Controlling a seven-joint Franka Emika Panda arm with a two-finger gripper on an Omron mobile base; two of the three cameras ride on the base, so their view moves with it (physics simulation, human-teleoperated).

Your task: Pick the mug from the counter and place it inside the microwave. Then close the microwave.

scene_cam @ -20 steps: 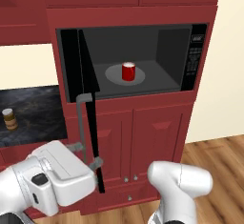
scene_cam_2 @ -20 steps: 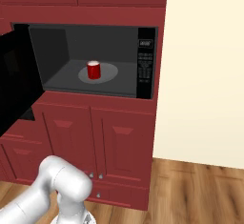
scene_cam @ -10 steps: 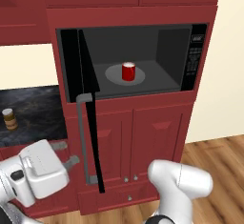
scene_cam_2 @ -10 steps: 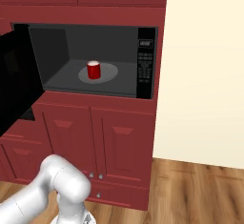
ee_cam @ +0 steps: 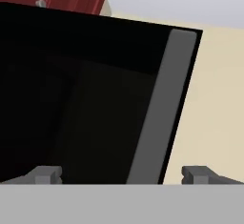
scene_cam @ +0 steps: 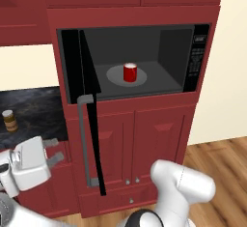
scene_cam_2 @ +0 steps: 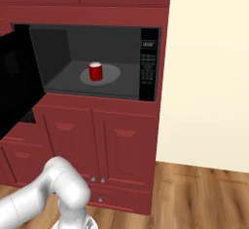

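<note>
The red mug (scene_cam: 130, 72) (scene_cam_2: 96, 71) stands upright on the pale turntable inside the black microwave (scene_cam: 193, 62) (scene_cam_2: 148, 62). The microwave's door (scene_cam: 90, 124) (scene_cam_2: 14, 86) (ee_cam: 71, 99) hangs wide open, edge-on in the left base view, with its long grey handle (scene_cam: 83, 139) (ee_cam: 162, 108) on the outer face. My gripper (scene_cam: 53, 151) (ee_cam: 121, 174) is low and to the left of the door, facing its outer side, open with nothing between its fingers. Behind it lies the dark marbled counter (scene_cam: 34, 107).
A small brown jar with a pale lid (scene_cam: 8, 120) stands on the counter at the far left. Red cabinet doors (scene_cam: 144, 144) (scene_cam_2: 97, 145) fill the space under the microwave. Wooden floor (scene_cam_2: 204, 194) and a cream wall (scene_cam_2: 209, 67) lie to the right.
My hand has moved left, away from the lower end of the door's handle. The door and the mug have stayed where they were.
</note>
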